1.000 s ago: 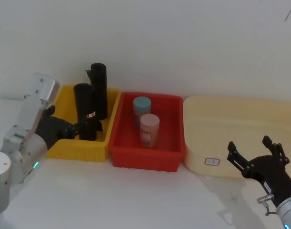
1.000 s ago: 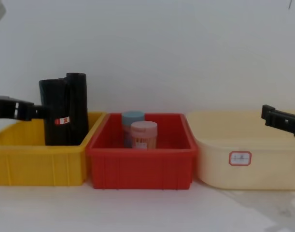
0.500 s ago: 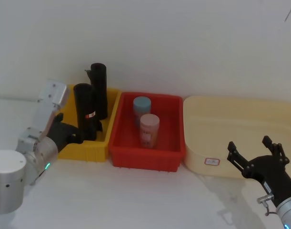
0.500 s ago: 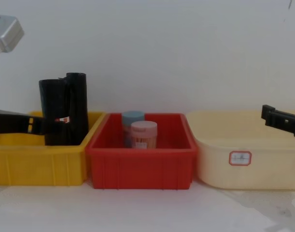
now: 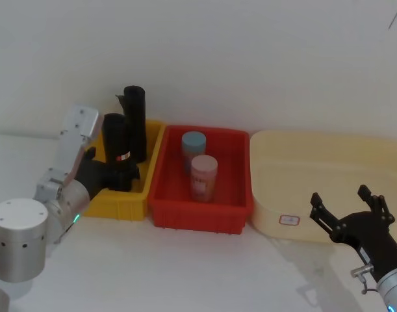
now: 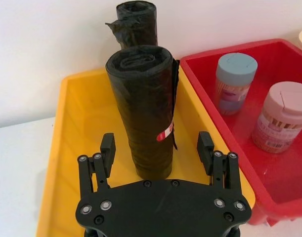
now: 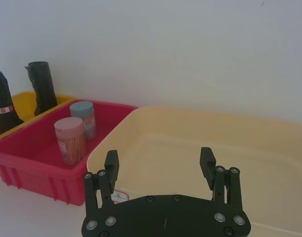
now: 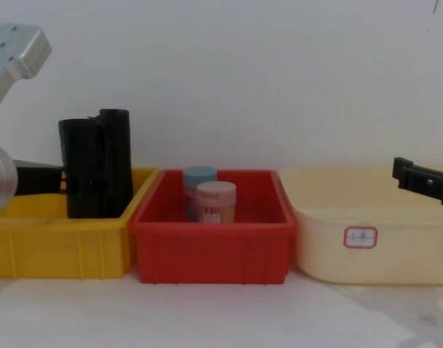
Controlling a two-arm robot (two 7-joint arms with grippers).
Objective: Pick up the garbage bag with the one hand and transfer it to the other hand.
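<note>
Three bins sit in a row along the wall: the cream tub (image 5: 315,172) on the right, the red bin (image 5: 198,220) in the middle, the yellow bin (image 5: 117,205) on the left. The left gripper (image 6: 156,140) is down low at the yellow bin, claw released, one of its fingers (image 6: 107,148) on each side of the garbage bag (image 6: 143,108). In the left wrist view there is a clear gap on both sides. The right gripper (image 5: 340,203) hovers by the cream tub's front edge, well apart from the bag, and its claw is released too.

Two black rolls stand in the yellow bin. The garbage bag is upright, long axis vertical, its rolled end facing up and its base on the bin floor. The plain roll (image 5: 134,123) stands upright just behind it, nearer the wall. The bag is a tight cylinder of crinkled, glossy black plastic, with spiral layers showing at the top.

Two jars stand in the red bin — the blue-lidded jar (image 5: 193,146) behind, the pink-lidded jar (image 5: 203,175) in front. One small red-and-white label band (image 6: 165,133) sits on the bag's lower half.
</note>
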